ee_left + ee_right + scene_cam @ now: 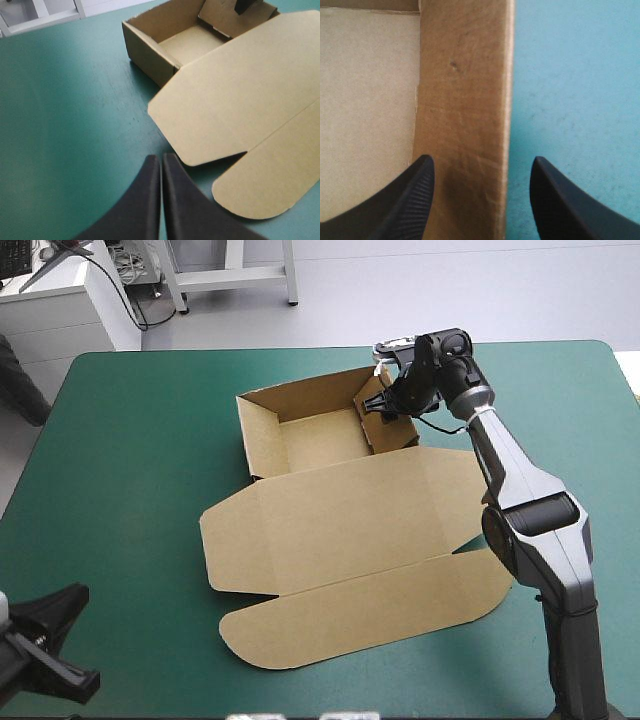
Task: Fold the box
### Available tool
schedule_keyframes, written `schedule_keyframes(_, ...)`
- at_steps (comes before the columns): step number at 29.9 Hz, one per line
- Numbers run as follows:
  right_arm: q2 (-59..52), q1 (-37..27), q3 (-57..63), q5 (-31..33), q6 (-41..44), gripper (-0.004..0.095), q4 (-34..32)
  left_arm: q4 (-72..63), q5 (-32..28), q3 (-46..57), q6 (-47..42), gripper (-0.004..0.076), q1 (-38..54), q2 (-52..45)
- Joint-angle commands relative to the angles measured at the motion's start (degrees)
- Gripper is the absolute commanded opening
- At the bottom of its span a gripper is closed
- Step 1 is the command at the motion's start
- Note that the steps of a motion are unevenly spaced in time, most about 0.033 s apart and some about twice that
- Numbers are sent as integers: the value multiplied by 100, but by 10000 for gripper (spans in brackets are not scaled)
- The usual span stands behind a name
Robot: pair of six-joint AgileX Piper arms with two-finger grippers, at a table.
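The brown box [320, 440] sits at the far middle of the table as an open tray, its lid [350, 530] lying flat toward the near edge with rounded flaps. My right gripper [388, 405] is open and straddles the tray's right wall [465, 100]. One finger [410, 200] is inside the tray and the other is outside over the teal-green cover; that wall leans inward. My left gripper [161, 159] is shut and empty, high over the near left corner [50, 645], a short way from the lid's left flap [210, 115].
Teal-green cover [130, 460] stretches from the box's left wall to the table's left edge. The table's far edge [300, 350] runs just beyond the tray. The right arm [530, 520] reaches over the lid's right side.
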Motion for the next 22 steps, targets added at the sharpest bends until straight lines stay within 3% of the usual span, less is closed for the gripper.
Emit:
schedule_keyframes(1, -285, -9, -151, 21, -45, 453, 116, -31, -541, 897, -286, -8, -31, -701)
schedule_keyframes(4, -209, -9, -151, 21, -60, 268, 116, -31, -548, 1710, -531, -8, -31, -1379)
schedule_keyframes(7, -171, -9, -151, 21, -60, -10, 116, -31, -548, 2284, -769, -8, -31, -1984)
schedule_keyframes(15, -382, -301, -151, 21, 216, -19, -871, 13, -586, 2555, -928, -8, -31, -2356)
schedule_keyframes(22, -756, -1694, -151, 21, 216, -19, -1195, 243, -663, 2555, -928, -8, -31, -2356)
